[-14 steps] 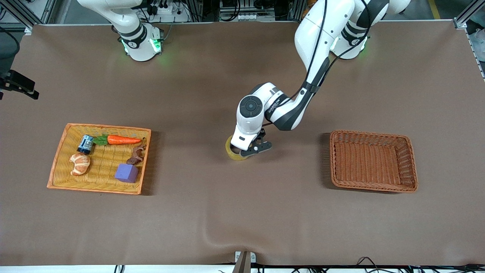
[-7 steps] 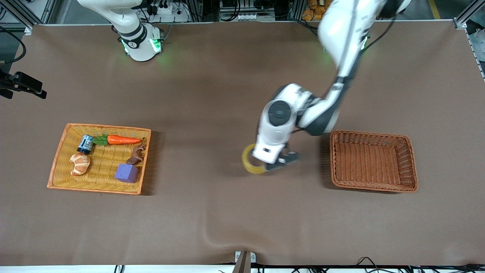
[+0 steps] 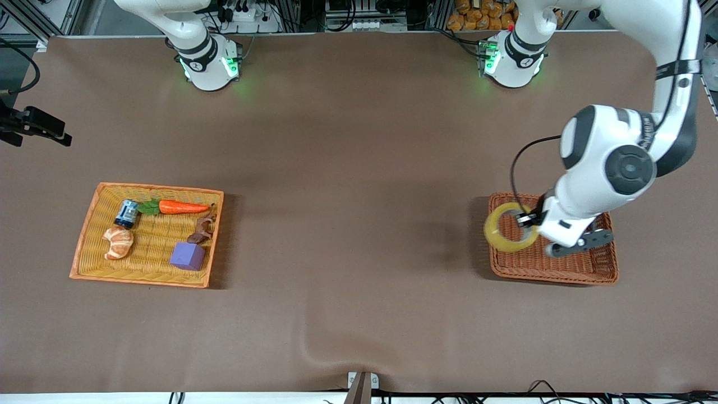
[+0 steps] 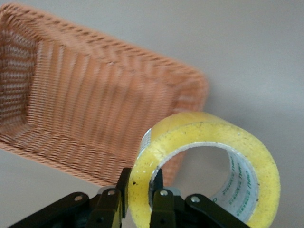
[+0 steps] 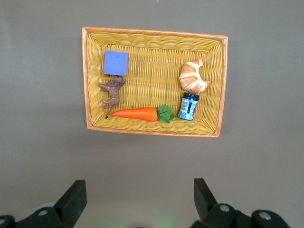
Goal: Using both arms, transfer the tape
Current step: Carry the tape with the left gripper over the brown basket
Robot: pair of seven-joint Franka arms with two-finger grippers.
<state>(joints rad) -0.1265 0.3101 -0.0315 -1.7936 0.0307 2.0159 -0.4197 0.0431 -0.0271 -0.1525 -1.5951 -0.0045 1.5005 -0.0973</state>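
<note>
Two baskets: the brown one (image 3: pixel 583 268) is bare, the yellow one (image 3: pixel 90 247) has five things, namely cube (image 3: pixel 187 256), croissant (image 3: pixel 118 242), carrot (image 3: pixel 182 207), can (image 3: pixel 127 213) and a brown figure (image 3: pixel 202 228). One tape (image 3: pixel 508 227), pinched through its wall by the left gripper (image 4: pixel 138 209) over the brown basket's rim, at the end toward the yellow basket. Right gripper (image 5: pixel 137 202) waits high over the table beside the yellow basket, fingers wide and holding nothing; its arm is mostly cut off. Lots of bare table between the baskets.

Even, soft overhead light; the brown table (image 3: pixel 359 140) shows no glare. Both baskets throw soft shadows toward the middle of the table. Green glow spills around each arm base (image 3: pixel 210 70). The left wrist view shows a slightly smeared basket (image 4: pixel 85 118).
</note>
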